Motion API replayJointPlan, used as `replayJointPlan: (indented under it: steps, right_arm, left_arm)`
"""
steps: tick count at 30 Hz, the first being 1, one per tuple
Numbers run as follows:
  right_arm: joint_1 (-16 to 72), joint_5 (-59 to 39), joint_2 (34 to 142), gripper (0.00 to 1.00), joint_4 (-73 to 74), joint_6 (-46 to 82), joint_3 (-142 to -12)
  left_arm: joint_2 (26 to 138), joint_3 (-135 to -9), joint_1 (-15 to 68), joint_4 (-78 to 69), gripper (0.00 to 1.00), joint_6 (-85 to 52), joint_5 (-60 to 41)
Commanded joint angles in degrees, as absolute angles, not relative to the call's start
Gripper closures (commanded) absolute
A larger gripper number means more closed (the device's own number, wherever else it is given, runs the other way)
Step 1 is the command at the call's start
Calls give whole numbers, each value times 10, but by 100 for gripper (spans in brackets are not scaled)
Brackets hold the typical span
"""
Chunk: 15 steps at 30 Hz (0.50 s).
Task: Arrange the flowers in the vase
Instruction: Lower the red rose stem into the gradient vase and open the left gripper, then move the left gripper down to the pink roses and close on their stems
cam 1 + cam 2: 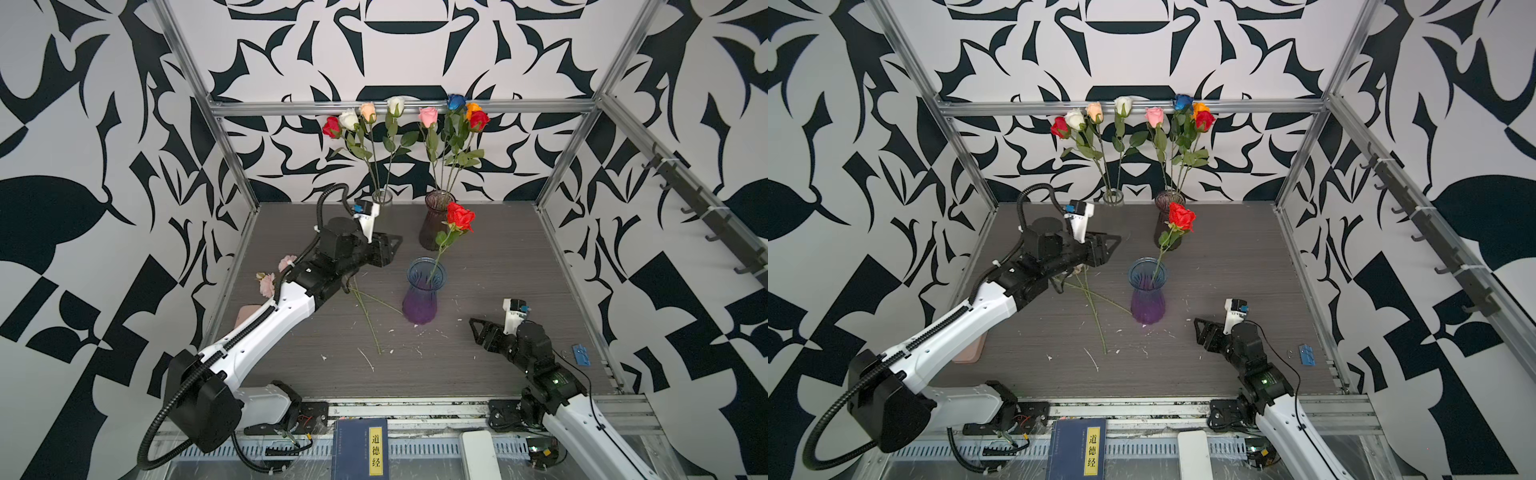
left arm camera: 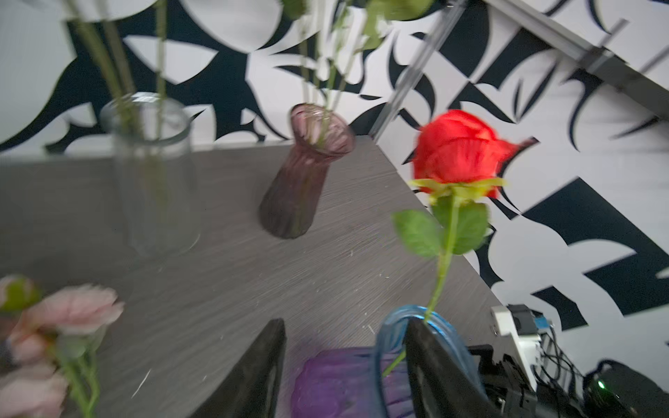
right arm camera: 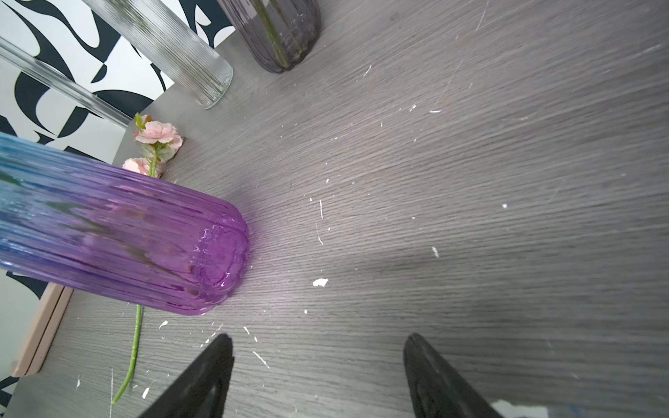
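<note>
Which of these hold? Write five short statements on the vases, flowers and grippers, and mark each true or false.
1. The blue-and-purple vase holds a single red rose. True.
2. The left gripper is shut on a stem. False: its jaws stand apart and hold nothing.
3. Pink frilly flowers lie on the table. True.
4. The clear vase at the back is empty. False: four roses stand in it.
5. The right gripper is open and empty. True.
</note>
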State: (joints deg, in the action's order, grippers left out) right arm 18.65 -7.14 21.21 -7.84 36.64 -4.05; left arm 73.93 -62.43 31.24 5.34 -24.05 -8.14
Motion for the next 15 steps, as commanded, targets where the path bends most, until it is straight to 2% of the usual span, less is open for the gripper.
replayJointPlan:
  steps: [1, 6, 11, 15]
  right_arm:
    - [190, -65, 212, 22, -61, 364, -37]
    - [191, -47, 196, 22, -78, 369, -39]
    - [191, -29, 163, 22, -101, 375, -36]
    - [191, -26, 148, 22, -107, 375, -33]
  left_arm:
    - [746, -579, 257, 167, 45, -304, -112]
    - [797, -576, 182, 211, 51, -321, -168]
    - [866, -596, 161, 226, 54, -315, -171]
    - [896, -545, 107, 153, 52, -400, -227]
